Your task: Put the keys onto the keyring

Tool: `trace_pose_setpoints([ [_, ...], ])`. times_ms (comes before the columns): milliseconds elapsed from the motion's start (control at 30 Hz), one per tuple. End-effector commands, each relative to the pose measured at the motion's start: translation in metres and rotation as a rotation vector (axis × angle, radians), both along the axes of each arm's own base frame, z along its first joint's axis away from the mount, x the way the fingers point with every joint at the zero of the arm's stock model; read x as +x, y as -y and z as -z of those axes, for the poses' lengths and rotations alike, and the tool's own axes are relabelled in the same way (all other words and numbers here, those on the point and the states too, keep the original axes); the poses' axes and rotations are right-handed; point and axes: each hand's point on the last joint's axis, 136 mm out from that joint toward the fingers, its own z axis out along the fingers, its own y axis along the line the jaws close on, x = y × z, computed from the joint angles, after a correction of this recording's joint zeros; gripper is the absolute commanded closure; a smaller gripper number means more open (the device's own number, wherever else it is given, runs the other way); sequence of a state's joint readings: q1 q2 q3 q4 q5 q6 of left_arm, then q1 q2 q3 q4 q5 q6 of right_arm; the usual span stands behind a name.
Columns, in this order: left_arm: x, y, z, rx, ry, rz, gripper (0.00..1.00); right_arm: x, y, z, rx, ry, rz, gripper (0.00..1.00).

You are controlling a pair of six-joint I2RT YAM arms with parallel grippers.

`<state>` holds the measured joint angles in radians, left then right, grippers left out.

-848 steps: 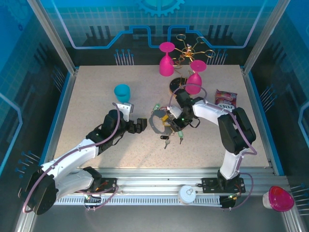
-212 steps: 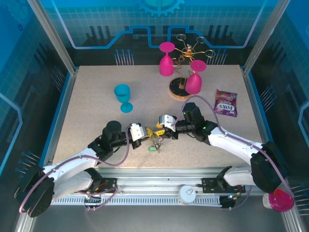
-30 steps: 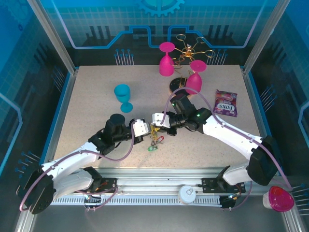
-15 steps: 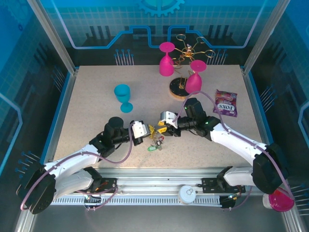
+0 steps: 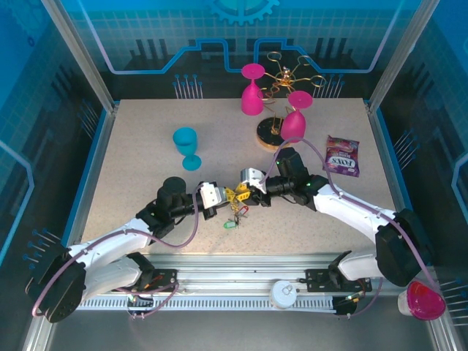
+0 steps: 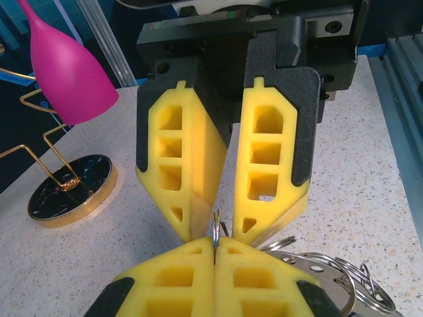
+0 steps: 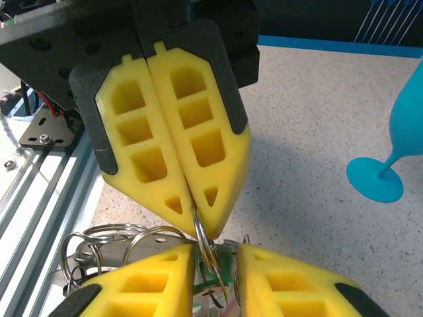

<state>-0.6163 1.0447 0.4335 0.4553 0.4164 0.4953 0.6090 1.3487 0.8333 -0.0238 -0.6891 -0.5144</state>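
Mostly hidden, keyring (image 6: 215, 226) clenched by left fingers (image 6: 173, 281), right fingers (image 6: 268, 165) parted, keys (image 5: 234, 218) tiny and blurred

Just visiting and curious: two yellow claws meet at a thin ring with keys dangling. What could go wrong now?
1. The left gripper pinches the thin ring only at its fingertips; it might slip, dropping the keys onto the table.
2. The right gripper sits open, tip to tip with it; a small misjudged move could knock the ring loose.
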Motion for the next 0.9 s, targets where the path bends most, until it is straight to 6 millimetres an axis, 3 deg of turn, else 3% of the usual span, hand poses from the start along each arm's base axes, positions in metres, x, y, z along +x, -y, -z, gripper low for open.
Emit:
trace_pose_setpoints([
  [0,-0.001,0.001,-0.008,-0.042,0.024,0.016,1.00,0.001,-0.004,-0.015,0.045,0.020,-0.019,0.76],
  [67,-0.002,0.001,-0.007,-0.042,0.022,0.017,1.00,0.001,-0.003,-0.016,0.048,0.024,-0.015,0.78],
  [233,-0.002,0.001,-0.010,-0.054,0.025,0.020,1.00,0.000,-0.003,-0.018,0.047,0.021,-0.018,1.00],
  [300,0.001,0.000,-0.011,-0.054,0.029,0.001,1.00,0.000,-0.003,-0.018,0.038,0.022,-0.020,1.00],
  [367,0.005,-0.002,-0.010,-0.036,0.026,-0.022,0.90,-0.003,-0.001,-0.015,0.007,0.021,-0.019,1.00],
  [400,0.006,-0.003,-0.008,-0.015,0.018,-0.031,0.86,-0.001,-0.003,-0.022,-0.002,0.042,-0.022,1.00],
  [500,0.010,-0.006,-0.002,0.048,-0.002,-0.051,0.82,-0.005,-0.004,-0.021,-0.074,0.059,-0.032,1.00],
  [867,0.011,-0.007,-0.008,0.095,0.009,-0.047,0.84,-0.006,-0.006,0.003,-0.373,0.158,-0.054,1.00],
])
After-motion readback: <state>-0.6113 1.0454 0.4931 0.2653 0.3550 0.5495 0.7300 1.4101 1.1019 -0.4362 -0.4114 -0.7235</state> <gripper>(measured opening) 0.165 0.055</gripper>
